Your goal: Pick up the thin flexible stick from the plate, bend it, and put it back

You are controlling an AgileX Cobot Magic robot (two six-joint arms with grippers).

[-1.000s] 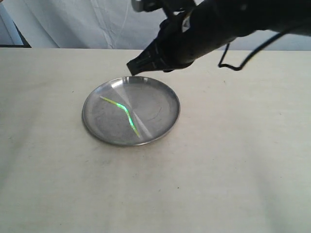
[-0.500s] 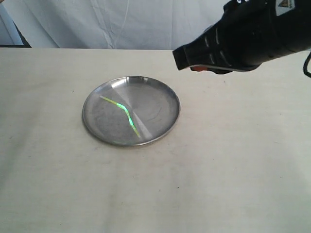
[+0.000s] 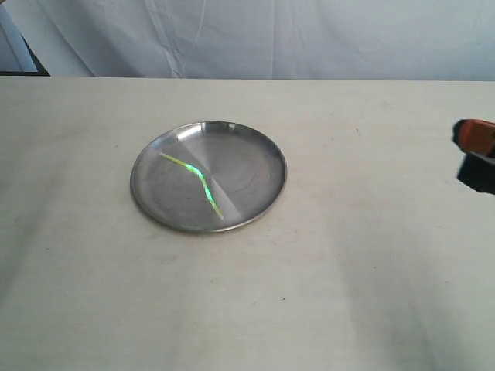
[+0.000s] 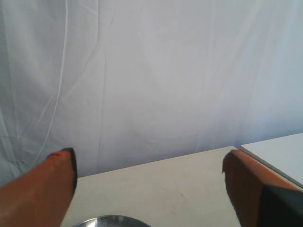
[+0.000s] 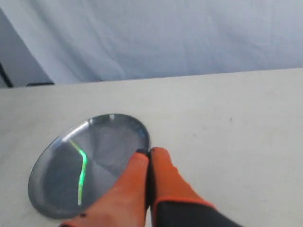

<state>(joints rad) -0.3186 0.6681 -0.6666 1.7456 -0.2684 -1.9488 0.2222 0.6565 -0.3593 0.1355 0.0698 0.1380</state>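
The round steel plate (image 3: 255, 147) lies left of the table's middle, and the thin yellow-green stick (image 3: 199, 178) rests kinked inside it. In the right wrist view the same plate (image 5: 118, 135) and bent stick (image 5: 82, 175) show beyond my right gripper (image 5: 148, 152), whose orange fingers are pressed together with nothing between them. That gripper (image 3: 473, 151) only peeks in at the exterior view's right edge, well away from the plate. My left gripper (image 4: 149, 161) stands wide open and empty, with just the plate's far rim (image 4: 111, 219) showing below it. It is out of the exterior view.
The cream table (image 3: 348, 270) runs back to a white cloth backdrop (image 3: 271, 39). A white flat surface (image 4: 279, 153) sits past the table's corner in the left wrist view. A dark object (image 3: 19, 54) stands at the far left edge.
The right arm, which hung over the plate's far rim a second ago, has swung away to the right edge of the exterior view. The stick and plate have not moved.
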